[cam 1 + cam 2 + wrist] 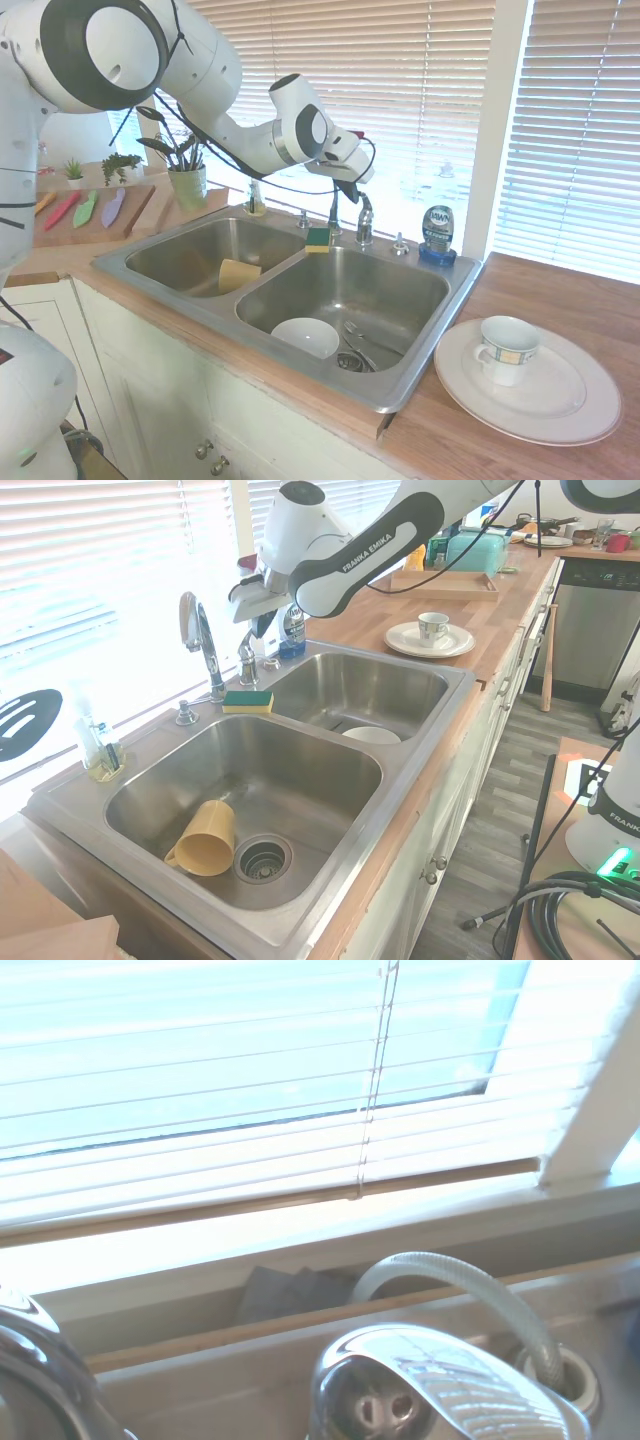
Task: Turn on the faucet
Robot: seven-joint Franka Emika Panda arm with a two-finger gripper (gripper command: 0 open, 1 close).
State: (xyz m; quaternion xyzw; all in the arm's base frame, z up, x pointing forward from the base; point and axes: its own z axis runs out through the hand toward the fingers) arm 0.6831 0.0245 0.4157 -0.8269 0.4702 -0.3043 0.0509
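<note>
**Gripper tilted over the chrome lever at the back of the sink**

The faucet (200,640) stands at the back rim of the steel double sink (420,780), in the upper left of the second exterior view: a thin polished tube arching high, with a separate short chrome lever handle (246,658) just to its right. In the first exterior view the handle (364,222) sits in the upper middle, behind the right basin. The wrist view shows the handle's rounded, mirror-bright top (440,1390) close up, with a ribbed pale hose looping behind it.

The gripper (350,192) hangs tilted just above the handle; its dark fingers, closed, point down toward it, but the angle hides whether they are touching the lever, so I cannot tell.

A green-and-yellow sponge (247,701) lies flat on the divider beside the faucet base. A blue dish soap bottle (437,235) stands right of the handle. A yellow cup (205,840) lies on its side in one basin, a white bowl (305,337) in the other. A mug on a round white plate (560,405) rests on the wooden counter.
</note>
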